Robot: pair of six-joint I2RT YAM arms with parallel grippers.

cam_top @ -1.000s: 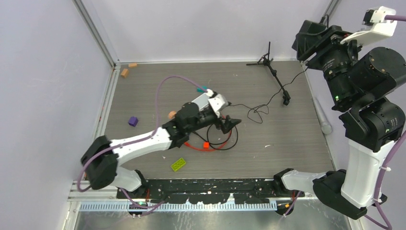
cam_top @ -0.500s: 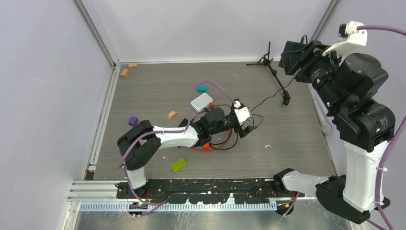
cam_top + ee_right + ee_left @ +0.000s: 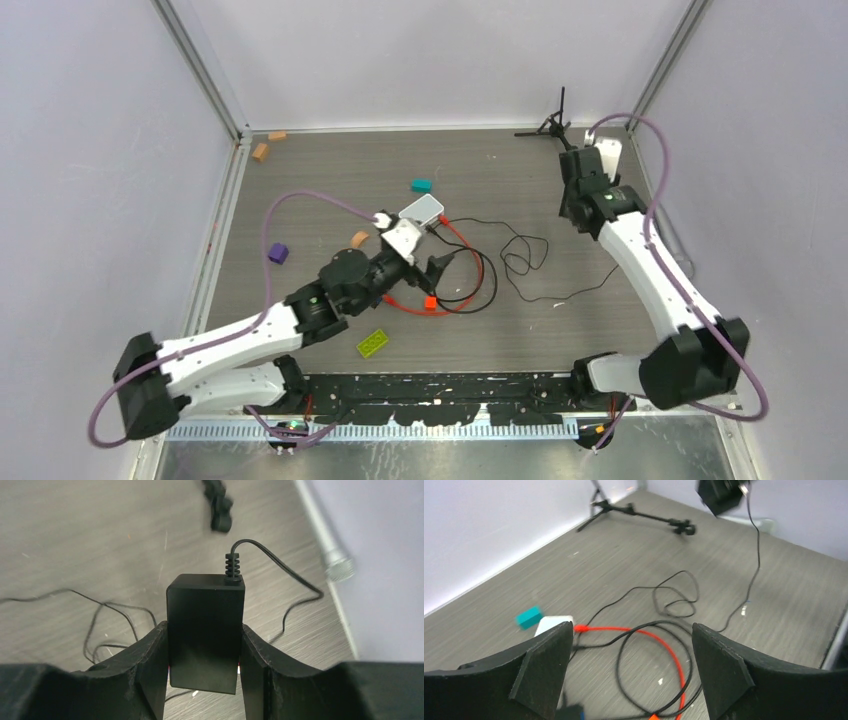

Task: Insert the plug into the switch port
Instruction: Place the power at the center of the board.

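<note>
left gripper (image 3: 631, 630) spread wide, empty; plug (image 3: 580, 628) lies just at the white switch's (image 3: 553, 624) 3 o'clock. right gripper (image 3: 205, 645) pinches the black power brick (image 3: 205, 610).

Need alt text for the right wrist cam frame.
The right gripper clamps a black rectangular power brick from both sides, its thin black wire curling off the top. A grey wood-grain table lies below.

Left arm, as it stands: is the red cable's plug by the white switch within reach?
Probably yes. The left pincer is open, empty, just short of the plug beside the white switch; loose black wire lies nearby.
</note>
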